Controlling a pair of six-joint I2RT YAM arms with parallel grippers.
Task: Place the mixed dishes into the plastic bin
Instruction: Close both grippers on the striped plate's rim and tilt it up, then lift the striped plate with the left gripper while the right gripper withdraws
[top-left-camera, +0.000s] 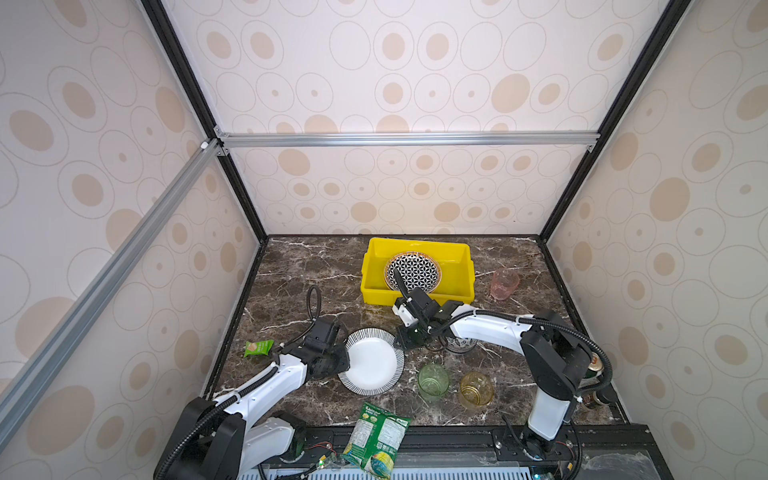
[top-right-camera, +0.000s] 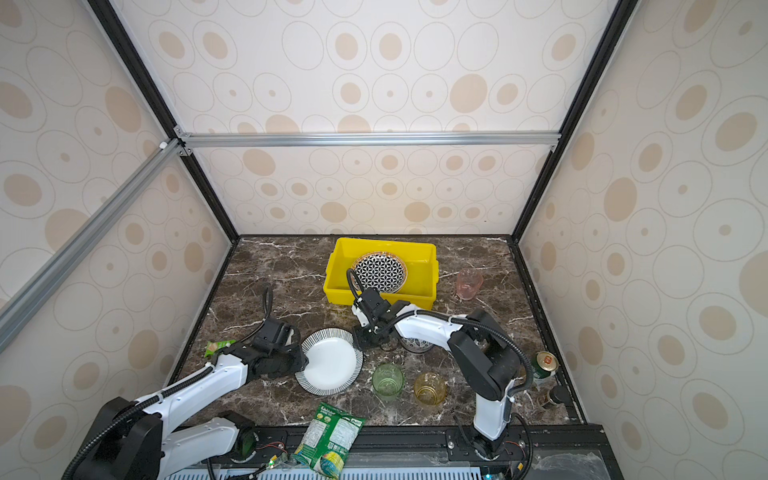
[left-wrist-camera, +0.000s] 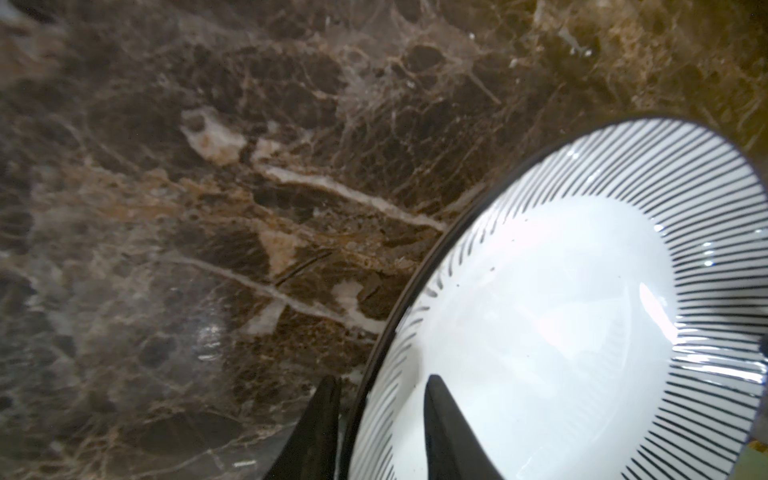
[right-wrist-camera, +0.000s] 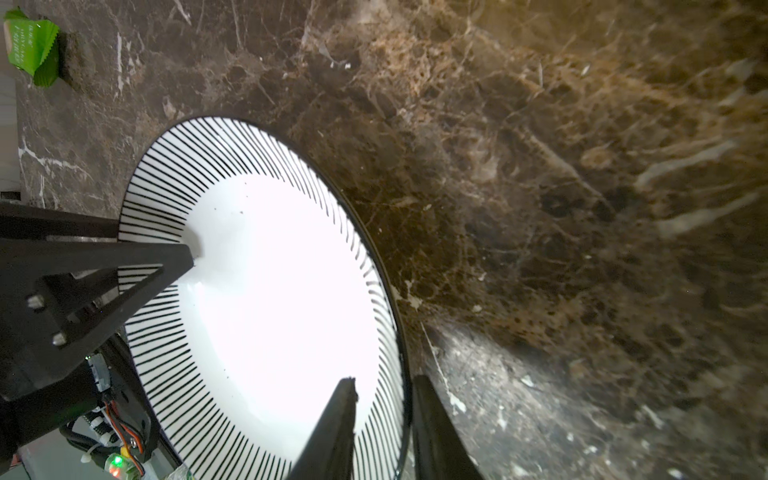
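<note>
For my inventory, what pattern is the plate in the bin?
The plate is black-and-white geometric, clearest in a top view.

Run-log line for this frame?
left gripper: fingers astride striped plate rim, grip unclear | right gripper: same, other side | yellow bin: geometric plate inside

Left of the yellow bin (top-left-camera: 374, 293) you had bare tabletop (top-left-camera: 299, 266). A pink tumbler (top-left-camera: 504, 284) stood near its right side. Before its near wall, the striped plate (top-left-camera: 371, 359), left tool (left-wrist-camera: 380, 378) and right tool (right-wrist-camera: 384, 379) blocked passage.
</note>
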